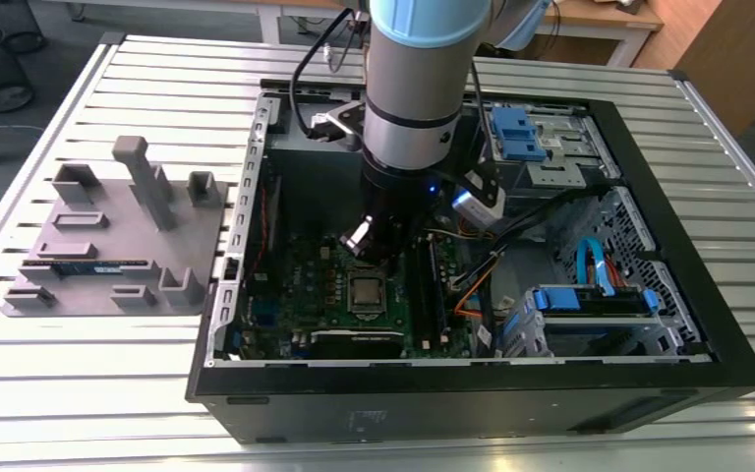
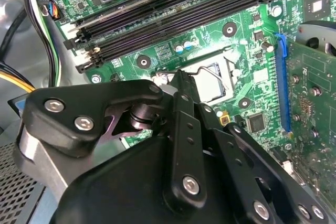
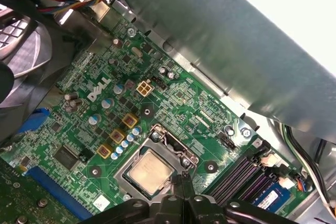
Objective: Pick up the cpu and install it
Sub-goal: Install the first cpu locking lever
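The cpu [image 1: 366, 291] lies flat in the socket on the green motherboard [image 1: 299, 285] inside the open computer case. Its silvery-grey top shows in the first wrist view [image 3: 149, 170], ringed by the metal socket frame [image 3: 164, 139], and partly in the second wrist view [image 2: 212, 83]. My gripper [image 1: 363, 239] hangs just above the board beside the socket. Its black fingertips [image 3: 181, 181] are pressed together at the frame's edge with nothing between them. In the second wrist view the fingers [image 2: 181, 90] hide part of the socket.
Black memory slots [image 2: 173, 11] run beside the socket, one holding a blue stick [image 3: 269, 198]. Cables [image 1: 483, 270] and blue drive cages [image 1: 594, 300] fill the case's side at the exterior view's right. A grey fixture [image 1: 115, 241] with a memory stick [image 1: 89, 265] sits outside the case.
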You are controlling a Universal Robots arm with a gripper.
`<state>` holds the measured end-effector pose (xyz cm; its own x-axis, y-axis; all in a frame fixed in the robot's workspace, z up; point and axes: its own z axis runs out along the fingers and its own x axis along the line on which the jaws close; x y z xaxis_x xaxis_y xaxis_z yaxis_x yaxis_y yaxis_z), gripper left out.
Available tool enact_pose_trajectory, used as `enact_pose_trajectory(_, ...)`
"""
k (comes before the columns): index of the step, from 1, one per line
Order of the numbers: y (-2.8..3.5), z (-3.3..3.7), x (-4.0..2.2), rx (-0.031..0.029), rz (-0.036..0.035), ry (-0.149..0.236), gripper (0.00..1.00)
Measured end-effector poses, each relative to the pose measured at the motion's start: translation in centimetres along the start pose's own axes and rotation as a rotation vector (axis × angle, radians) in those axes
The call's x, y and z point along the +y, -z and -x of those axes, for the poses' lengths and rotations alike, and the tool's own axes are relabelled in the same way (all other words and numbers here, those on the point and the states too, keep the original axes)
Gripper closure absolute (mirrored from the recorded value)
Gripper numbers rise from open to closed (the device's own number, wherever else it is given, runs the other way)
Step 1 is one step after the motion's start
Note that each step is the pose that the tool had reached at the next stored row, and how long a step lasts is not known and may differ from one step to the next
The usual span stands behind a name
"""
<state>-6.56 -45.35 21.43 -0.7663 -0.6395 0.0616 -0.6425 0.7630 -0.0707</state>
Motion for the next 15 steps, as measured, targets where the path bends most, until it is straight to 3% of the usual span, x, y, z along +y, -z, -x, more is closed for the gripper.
enact_pose_trajectory(15, -0.46, -0.34, -0.42, 0.0019, 0.0015, -0.025, 0.89)
